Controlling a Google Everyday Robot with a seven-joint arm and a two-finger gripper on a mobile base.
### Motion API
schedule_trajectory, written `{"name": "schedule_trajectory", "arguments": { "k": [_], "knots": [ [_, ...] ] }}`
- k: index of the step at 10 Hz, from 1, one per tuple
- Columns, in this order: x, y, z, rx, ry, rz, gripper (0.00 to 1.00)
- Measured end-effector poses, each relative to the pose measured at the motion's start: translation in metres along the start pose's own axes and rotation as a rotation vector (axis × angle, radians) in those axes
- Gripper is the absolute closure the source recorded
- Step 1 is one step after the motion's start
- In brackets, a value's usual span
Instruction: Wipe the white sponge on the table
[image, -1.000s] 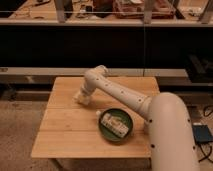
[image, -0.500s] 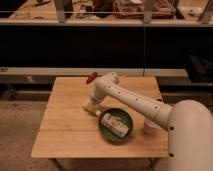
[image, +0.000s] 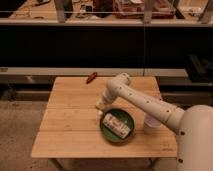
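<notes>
We locate the white sponge near the table centre, just left of the green plate. The gripper sits directly on it, apparently pressing down. We judge wiping underway; most planks remain uncovered.

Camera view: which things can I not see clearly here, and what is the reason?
- White sponge: not visible; it may lie under the gripper, which is low over the table beside the green plate.
- White cup: partly hidden behind the arm.
- Packet on the plate: marks too blurred to read.
- Red object at the far edge: too small to name.
</notes>
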Motion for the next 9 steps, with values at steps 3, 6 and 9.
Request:
{"name": "schedule_trajectory", "arguments": {
  "k": [3, 6, 9],
  "knots": [
    [0.009, 0.038, 0.012, -0.066, -0.02, 0.043, 0.66],
    [0.05, 0.056, 0.03, -0.103, -0.017, 0.051, 0.79],
    [0.11, 0.042, 0.04, -0.106, 0.024, -0.004, 0.87]
  ]
}}
